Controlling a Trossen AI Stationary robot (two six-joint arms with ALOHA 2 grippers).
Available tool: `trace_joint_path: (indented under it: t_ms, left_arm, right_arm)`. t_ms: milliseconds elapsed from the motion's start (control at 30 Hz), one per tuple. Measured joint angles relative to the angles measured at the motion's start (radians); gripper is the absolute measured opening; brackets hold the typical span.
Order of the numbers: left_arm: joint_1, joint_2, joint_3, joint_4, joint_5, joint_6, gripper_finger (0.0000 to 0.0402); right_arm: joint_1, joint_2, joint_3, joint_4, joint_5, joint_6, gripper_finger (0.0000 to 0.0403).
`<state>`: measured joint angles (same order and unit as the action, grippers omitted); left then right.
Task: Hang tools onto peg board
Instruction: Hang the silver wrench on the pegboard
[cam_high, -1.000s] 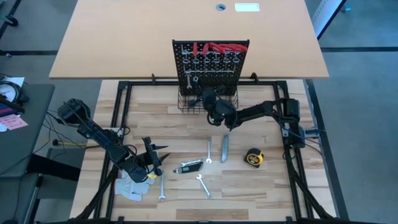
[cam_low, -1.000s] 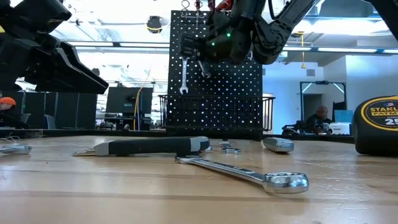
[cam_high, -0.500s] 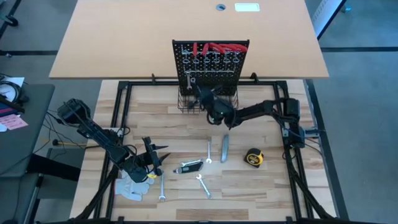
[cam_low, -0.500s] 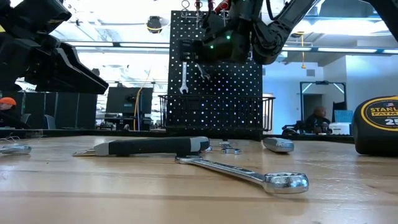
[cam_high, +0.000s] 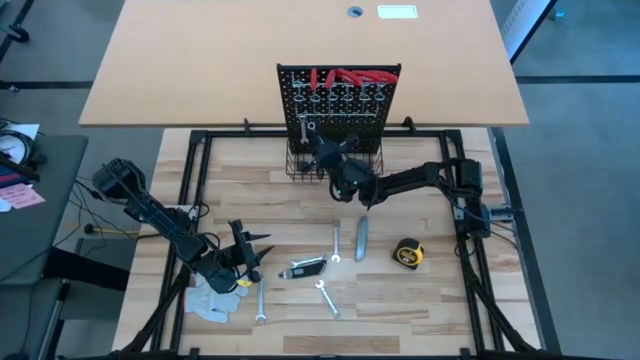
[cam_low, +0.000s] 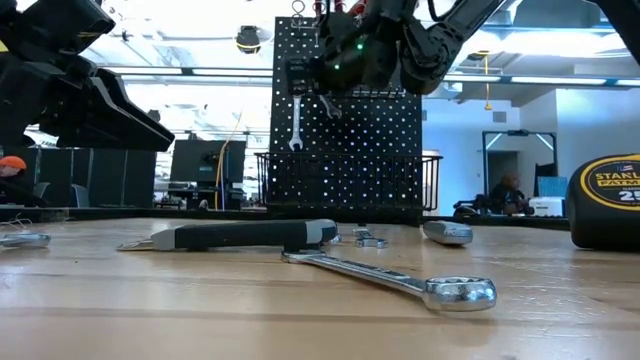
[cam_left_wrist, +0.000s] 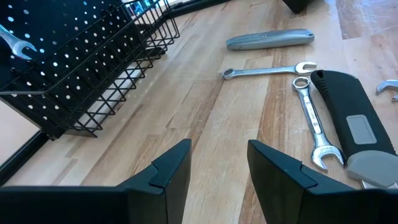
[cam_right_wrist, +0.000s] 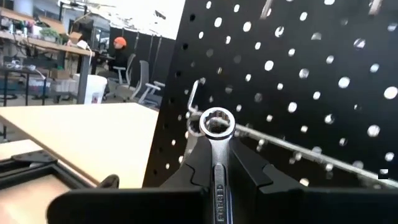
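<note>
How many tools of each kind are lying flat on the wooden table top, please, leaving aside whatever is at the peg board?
Wrenches: 4
Utility knife: 1
Tape measure: 1
Black-handled tool: 1
Total: 7

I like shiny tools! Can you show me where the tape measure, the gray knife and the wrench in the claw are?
tape measure (cam_high: 407, 254), high view, its yellow case.
gray knife (cam_high: 361, 238), high view, mid body.
wrench (cam_right_wrist: 217, 122), right wrist view, its ring end.
</note>
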<state>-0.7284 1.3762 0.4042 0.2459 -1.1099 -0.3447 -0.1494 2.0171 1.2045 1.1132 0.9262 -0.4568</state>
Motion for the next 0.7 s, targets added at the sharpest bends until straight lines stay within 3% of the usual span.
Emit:
trace_joint_path:
  t_ms: [700]
  left_arm:
    - [0.0, 0.0, 0.0, 0.0, 0.0, -0.003, 0.0152]
  right_arm:
    - [-0.036, -0.001, 0.001, -0.092, 0.015, 0.123, 0.003]
